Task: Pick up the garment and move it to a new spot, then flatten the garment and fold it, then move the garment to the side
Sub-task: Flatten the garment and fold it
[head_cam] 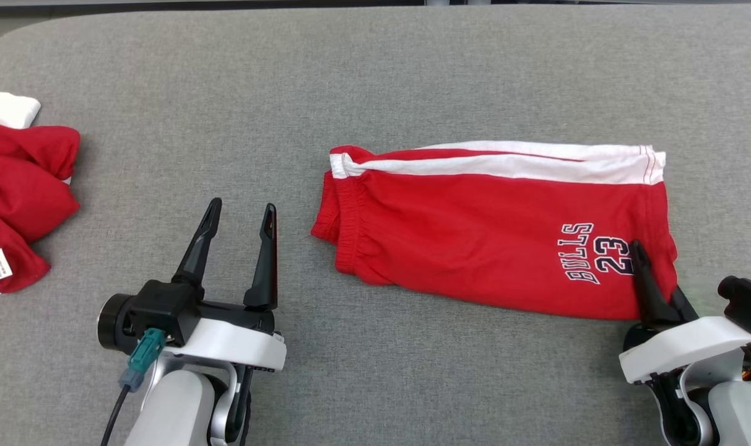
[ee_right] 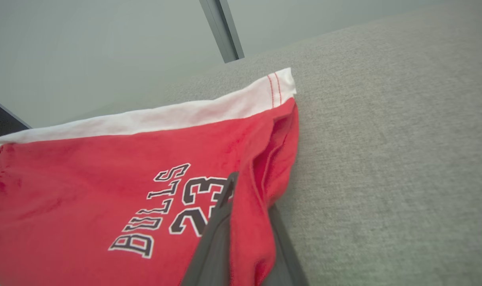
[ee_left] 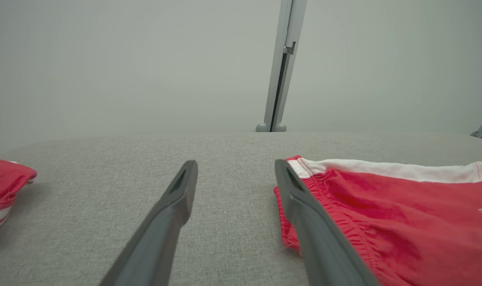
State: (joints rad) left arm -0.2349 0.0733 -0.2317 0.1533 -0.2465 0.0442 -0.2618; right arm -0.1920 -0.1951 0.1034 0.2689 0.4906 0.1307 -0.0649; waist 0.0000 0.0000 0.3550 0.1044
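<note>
My right claw [head_cam: 640, 257] grips the shorts [head_cam: 486, 229] at the hem; my left claw [head_cam: 242, 205] hovers empty off the waistband.
The shorts lie flat on the grey table [head_cam: 375, 74], long axis running across me, waistband to my left, printed hem to my right; the right claw is clamped on the near hem corner, cloth between its fingers; the left claw stands spread wide, holding nothing, just off the waistband's near end, apart from it; I judge the hem is the right claw's alone to fold over, toward the waistband; another red heap [head_cam: 22, 192] lies well beyond the waistband end.
</note>
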